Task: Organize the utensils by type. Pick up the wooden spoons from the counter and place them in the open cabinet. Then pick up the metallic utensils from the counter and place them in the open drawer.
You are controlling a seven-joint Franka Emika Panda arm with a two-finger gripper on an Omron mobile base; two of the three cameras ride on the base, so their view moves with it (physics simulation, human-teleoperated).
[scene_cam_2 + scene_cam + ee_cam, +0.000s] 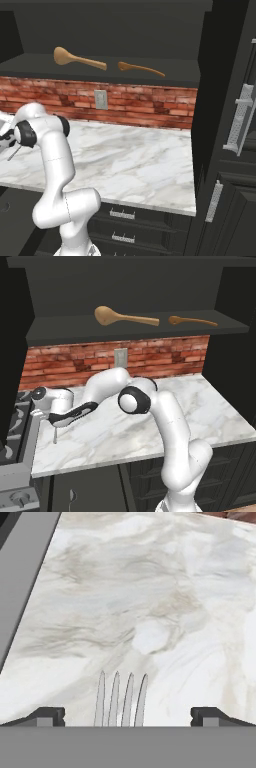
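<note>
Both wooden spoons lie on the floor of the open cabinet (135,331): the large light-tan one (125,317) on the left, the thin orange-brown one (192,320) on the right. My gripper (53,423) hangs over the left end of the white marble counter (150,431), close to the surface. In the hand view my gripper (127,717) is open, and the tines of the silver fork (121,698) rise between the wide-apart fingertips without touching either. The fork (54,435) shows as a thin grey line under the hand. A small silver spoon (73,495) lies in the open drawer (95,486) below the counter's front edge.
The dark stove top (15,426) borders the counter on the left, right beside the hand. A red brick wall (150,358) with a light switch plate (120,357) backs the counter. Tall dark cabinets (230,150) stand at the right end.
</note>
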